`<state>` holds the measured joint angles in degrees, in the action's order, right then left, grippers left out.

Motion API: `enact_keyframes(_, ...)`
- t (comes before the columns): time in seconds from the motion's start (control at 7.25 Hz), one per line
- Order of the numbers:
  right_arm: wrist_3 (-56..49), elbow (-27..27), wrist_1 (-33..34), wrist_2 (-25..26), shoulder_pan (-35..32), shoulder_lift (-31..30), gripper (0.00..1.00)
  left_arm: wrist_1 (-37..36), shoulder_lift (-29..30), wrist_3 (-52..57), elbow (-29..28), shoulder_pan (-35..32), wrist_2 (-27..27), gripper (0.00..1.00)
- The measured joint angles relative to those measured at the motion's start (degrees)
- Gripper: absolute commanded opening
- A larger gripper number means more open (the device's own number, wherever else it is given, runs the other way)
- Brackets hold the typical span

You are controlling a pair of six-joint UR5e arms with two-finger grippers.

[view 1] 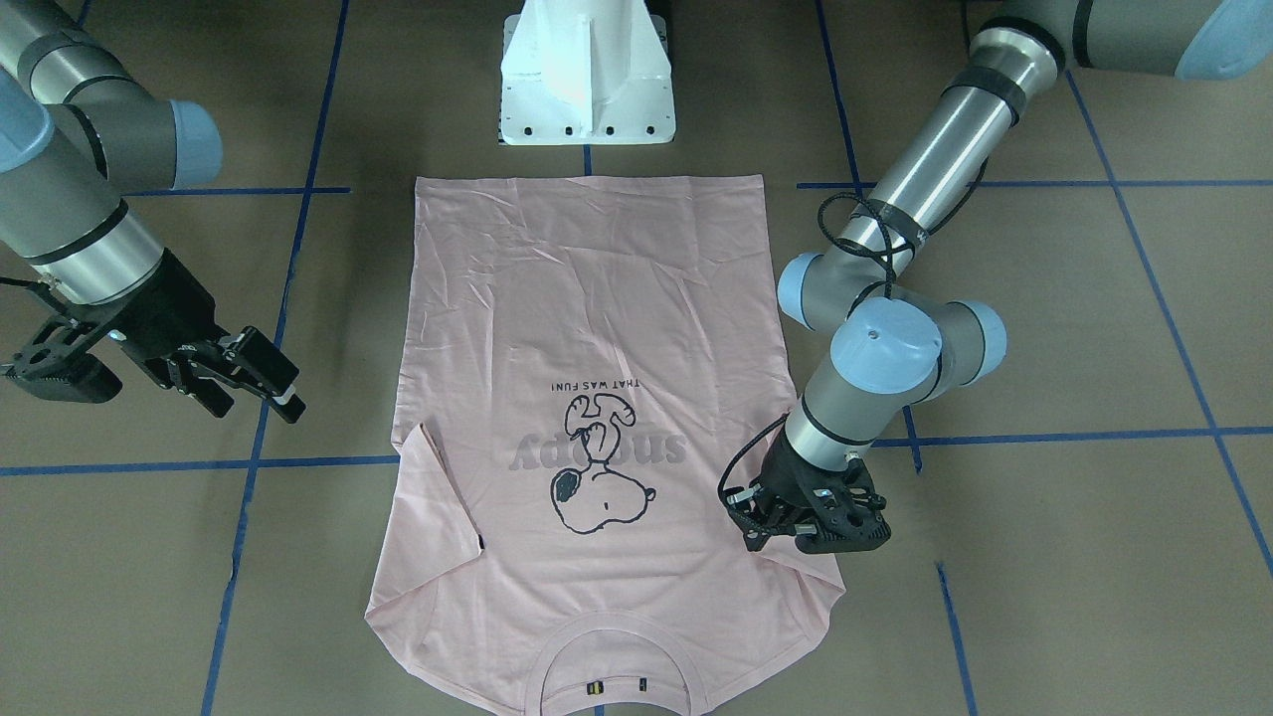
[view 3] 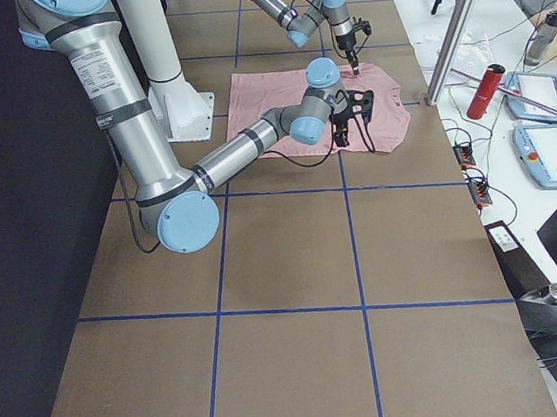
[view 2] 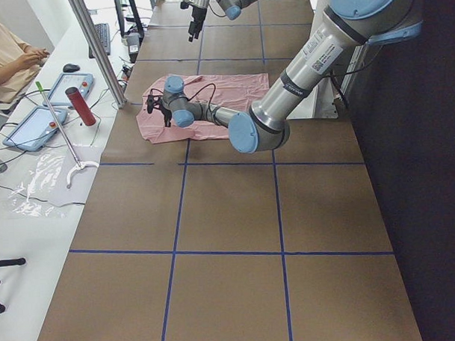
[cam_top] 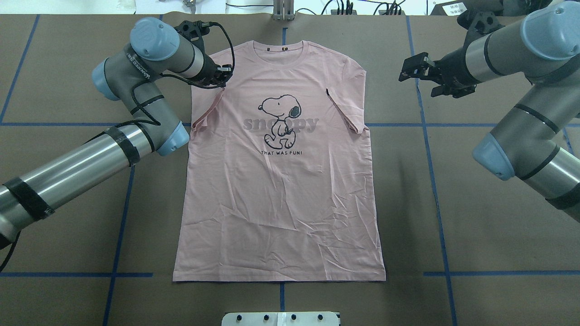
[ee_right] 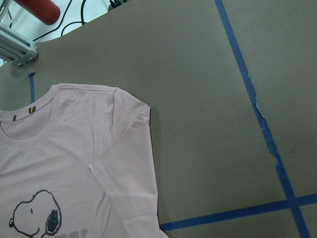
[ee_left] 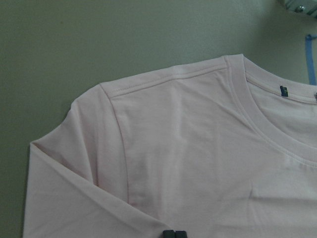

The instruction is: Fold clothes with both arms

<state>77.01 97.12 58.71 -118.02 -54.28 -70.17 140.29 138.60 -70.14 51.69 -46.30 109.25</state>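
Note:
The light pink Snoopy T-shirt lies flat on the brown table, print up, collar at the far edge. Both sleeves are folded inward over the chest. My left gripper is over the shirt's left shoulder. In the left wrist view its fingertips are closed together on the folded sleeve's edge. It also shows in the front view. My right gripper hangs open and empty above bare table, right of the shirt's right sleeve. It shows in the front view too.
The white pedestal stands just in front of the shirt's hem. Blue tape lines cross the table. Beyond the collar edge are an aluminium post, a red cylinder, tablets and a seated person.

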Motion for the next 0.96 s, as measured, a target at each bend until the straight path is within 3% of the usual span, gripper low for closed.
enact_keyframes(0.14, 0.06, -0.11, 0.0, 0.12, 0.31, 0.02, 1.0, 1.58, 0.05, 0.0, -0.99, 0.04, -0.34, 0.68)
enact_keyframes(0.41, 0.2, -0.09, -0.05, 0.37, 0.82, 0.06, 1.0, 2.37, -0.18, -0.21, -0.41, 0.12, -0.5, 0.73)
enact_keyframes(0.96, 2.09, 1.39, 0.18, 0.42, 2.2, 0.54, 1.0, 1.23, -6.61, -5.65, 13.76, 0.96, 0.79, 0.76)
